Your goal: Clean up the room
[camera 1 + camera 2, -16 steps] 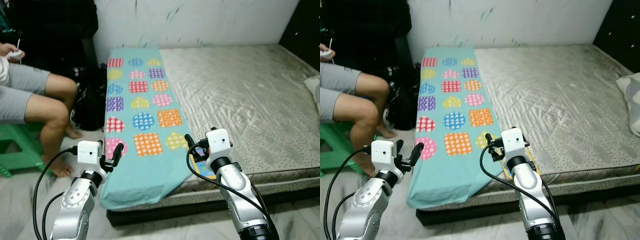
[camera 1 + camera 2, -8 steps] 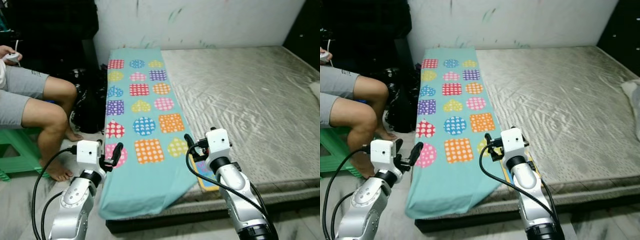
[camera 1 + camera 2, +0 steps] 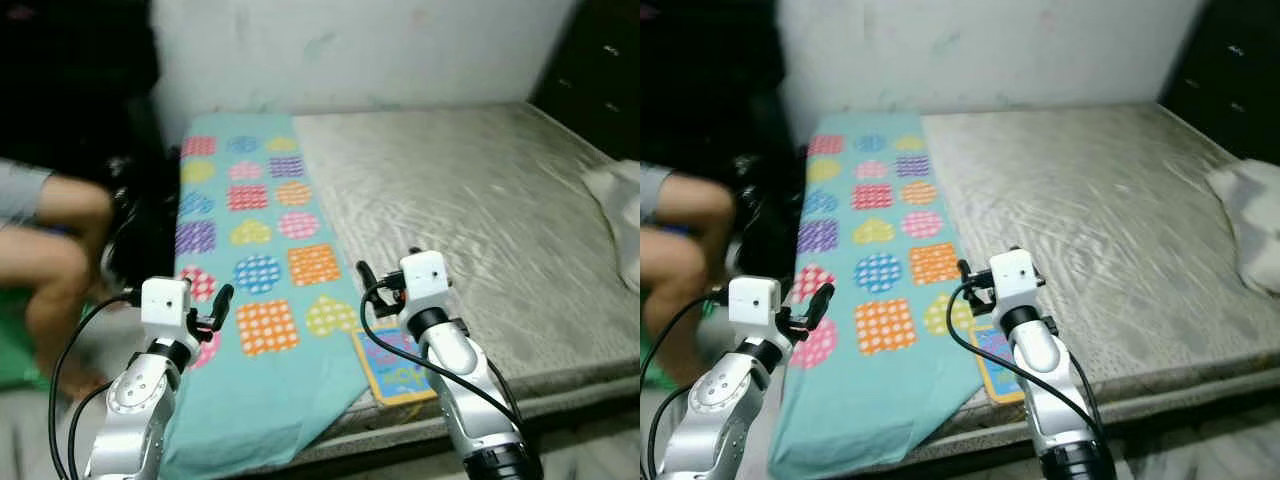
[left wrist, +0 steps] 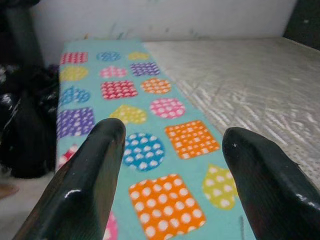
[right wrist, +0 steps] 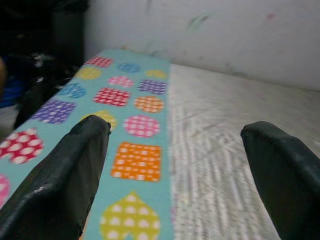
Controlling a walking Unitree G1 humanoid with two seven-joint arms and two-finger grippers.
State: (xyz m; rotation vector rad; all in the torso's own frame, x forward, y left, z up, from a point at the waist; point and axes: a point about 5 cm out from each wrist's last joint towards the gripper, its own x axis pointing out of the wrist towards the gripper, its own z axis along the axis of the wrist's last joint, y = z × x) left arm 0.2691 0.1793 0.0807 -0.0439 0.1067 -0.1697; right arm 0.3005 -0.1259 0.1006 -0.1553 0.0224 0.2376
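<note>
A teal blanket [image 3: 250, 230] printed with coloured dotted shapes lies along the left side of a bare grey mattress [image 3: 470, 190] and hangs over its front edge. Beside the blanket's front corner lies a flat blue item with a yellow border [image 3: 400, 368]. A crumpled white cloth [image 3: 615, 200] rests at the mattress's right edge. My left gripper [image 3: 212, 308] hovers over the blanket's left front part, open and holding nothing [image 4: 172, 131]. My right gripper [image 3: 372, 282] is above the blanket's right front edge, also open [image 5: 175, 127].
A person sits at the left with bare legs [image 3: 50, 250] near the bed. A black bag [image 3: 135, 240] stands between the person and the mattress. A white wall [image 3: 350, 50] backs the bed. Dark furniture [image 3: 600, 70] stands at the far right.
The whole picture has swung to the right and blurred, so the camera turned. More of the white cloth shows, less of the person. Both grippers hold the same open pose.
</note>
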